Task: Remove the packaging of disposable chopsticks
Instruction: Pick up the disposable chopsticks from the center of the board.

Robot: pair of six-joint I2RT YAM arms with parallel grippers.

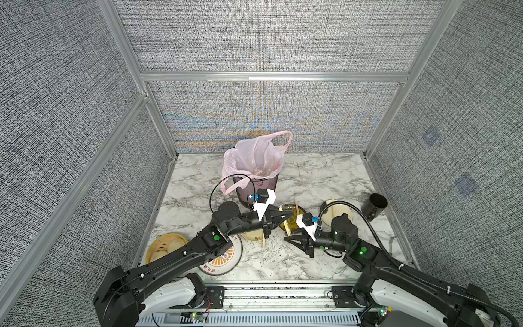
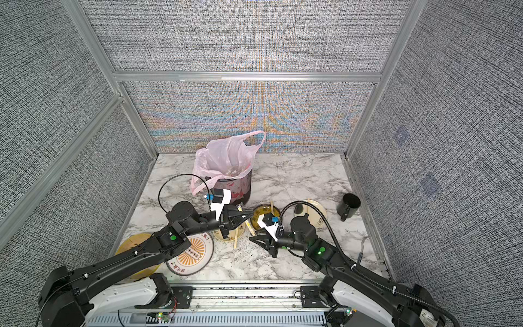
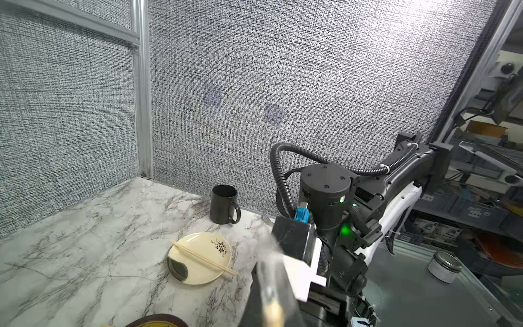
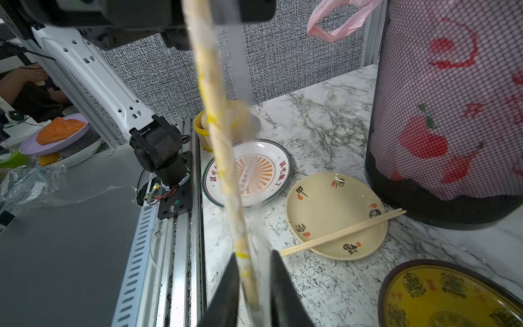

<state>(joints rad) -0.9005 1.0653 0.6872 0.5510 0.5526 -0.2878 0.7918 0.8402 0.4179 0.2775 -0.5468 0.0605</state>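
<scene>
A pair of disposable chopsticks (image 4: 218, 127), pale bamboo, is still inside its clear packaging (image 4: 256, 254) and hangs slanted between my two grippers above the table. In both top views it shows as a short yellowish strip (image 1: 287, 226) (image 2: 250, 228). My left gripper (image 1: 290, 214) (image 3: 271, 297) is shut on its upper end, and the sleeve's clear tip (image 3: 268, 254) pokes out past the fingers. My right gripper (image 1: 285, 239) (image 4: 252, 271) has its jaws partly open around the lower end, with the sleeve in the gap between them.
Bare chopstick pairs lie on a cream plate (image 4: 319, 203), on a second cream plate (image 3: 198, 254) and on a dark yellow plate (image 1: 294, 212). A mesh bin with a pink bag (image 1: 256, 175) stands behind. There is a black mug (image 1: 375, 206) and a sunburst plate (image 1: 226, 257).
</scene>
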